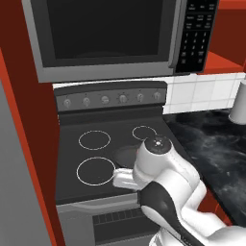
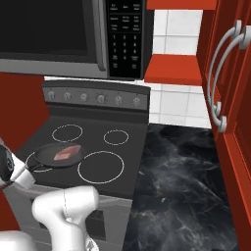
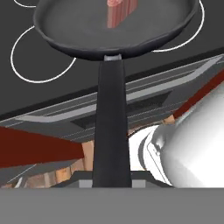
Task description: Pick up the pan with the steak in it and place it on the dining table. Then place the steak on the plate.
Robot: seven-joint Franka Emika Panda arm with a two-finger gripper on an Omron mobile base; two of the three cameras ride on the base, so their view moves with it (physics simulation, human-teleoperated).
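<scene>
The dark round pan (image 2: 49,156) is over the middle of the stove (image 2: 105,147), with the pinkish-red steak (image 2: 67,153) lying flat in it. In the hand view the pan (image 3: 78,26) fills the top with the steak (image 3: 119,12) near its far side, and its long dark handle (image 3: 111,118) runs straight down between my fingertips. My gripper (image 3: 111,183) is shut on the end of that handle. From the left base view my own arm hides most of the pan (image 1: 124,154). The dining table and the plate are out of view.
A microwave (image 1: 105,33) hangs over the stove, and a row of knobs (image 1: 105,100) lines the stove's back panel. A black marbled counter (image 2: 181,176) lies to the right, with a pale cylinder (image 1: 238,108) at its back. Red cabinets with silver handles (image 2: 218,73) stand far right.
</scene>
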